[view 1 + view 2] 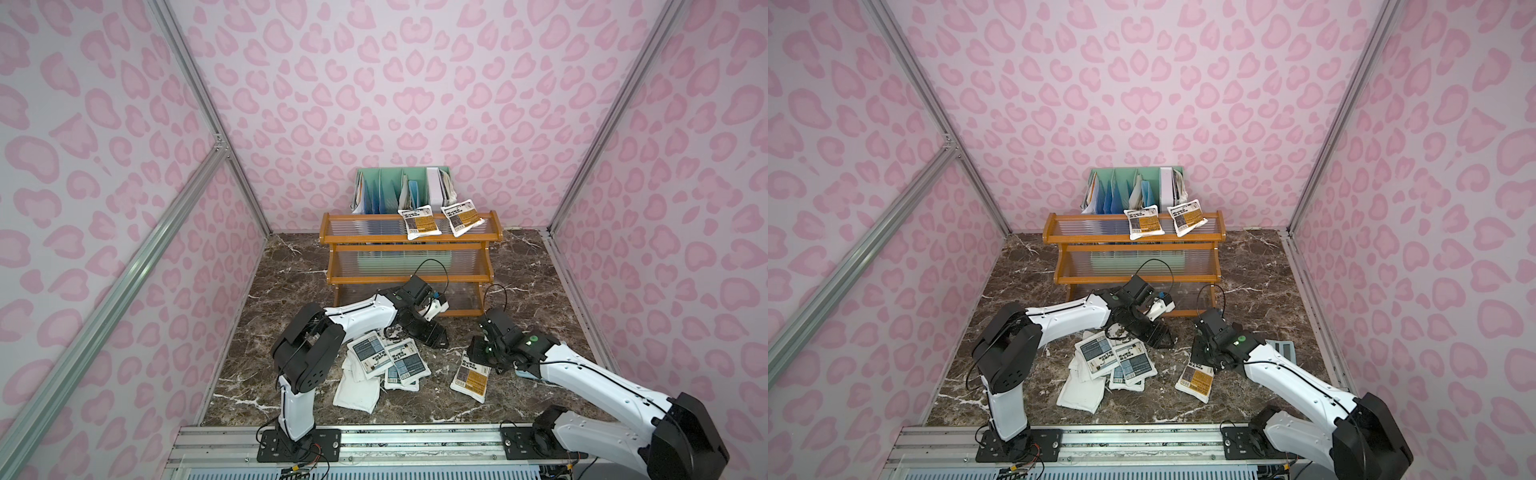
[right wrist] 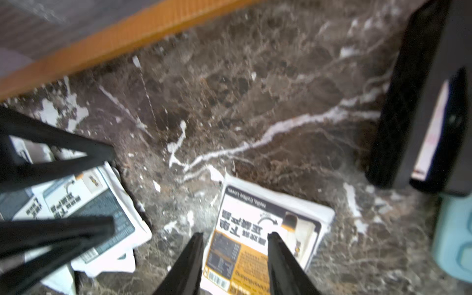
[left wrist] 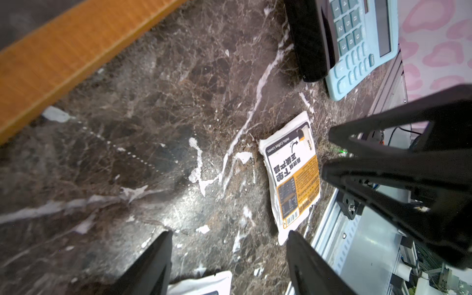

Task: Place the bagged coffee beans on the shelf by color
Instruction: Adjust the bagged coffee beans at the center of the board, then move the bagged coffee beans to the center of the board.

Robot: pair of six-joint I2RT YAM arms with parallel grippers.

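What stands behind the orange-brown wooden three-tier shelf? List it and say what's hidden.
A mint-green divider rack holding papers stands behind the shelf. Its lower part shows only dimly through the clear ribbed tiers; where its base meets the table is covered.

Even, bright, soft-shadowed top views with bent edges; wrist views blurred, glare on the marble floor [image 3: 178,204]
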